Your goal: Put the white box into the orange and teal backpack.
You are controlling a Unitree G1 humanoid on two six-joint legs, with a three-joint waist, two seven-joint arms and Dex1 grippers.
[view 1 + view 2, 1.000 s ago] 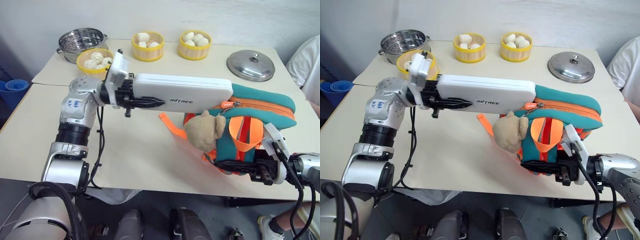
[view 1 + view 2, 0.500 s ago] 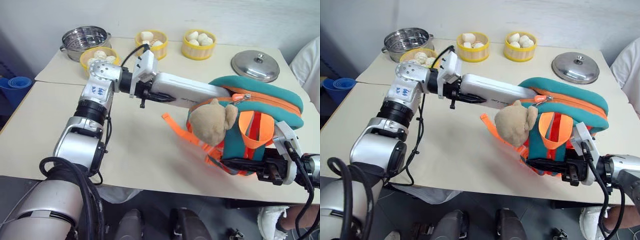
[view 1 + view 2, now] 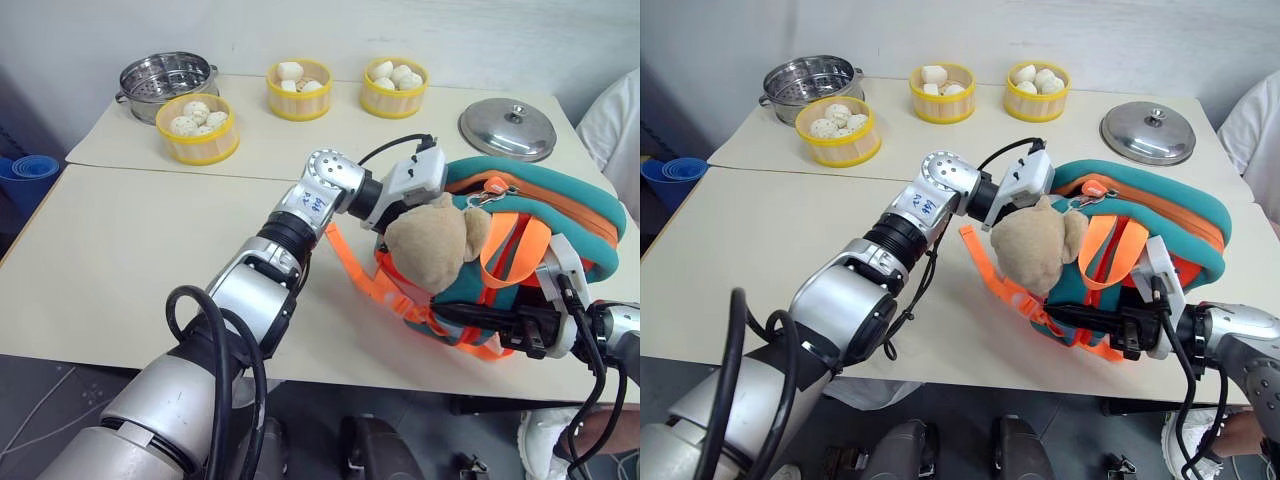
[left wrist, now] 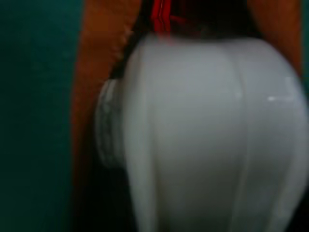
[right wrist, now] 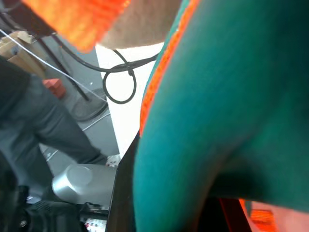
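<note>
The orange and teal backpack (image 3: 560, 200) lies on its side at the table's right, its open zip mouth facing left, with a beige plush toy (image 3: 435, 245) hanging in front. My left gripper (image 3: 392, 212) reaches into that mouth behind the toy. The left wrist view shows the white box (image 4: 207, 145) right ahead, with teal and orange fabric (image 4: 96, 72) around it; in the head views it is hidden inside the bag. My right gripper (image 3: 470, 318) is shut on the backpack's lower edge near the table's front.
Three yellow steamer baskets of white buns (image 3: 197, 127) (image 3: 296, 88) (image 3: 393, 87) stand at the back, with a steel steamer pot (image 3: 165, 78) at the back left and a steel lid (image 3: 507, 128) at the back right. A person in white (image 3: 615, 120) is at the right edge.
My left arm has swung right and pushed the white box into the backpack's mouth, out of the head views. The right gripper has kept its hold on the bag.
</note>
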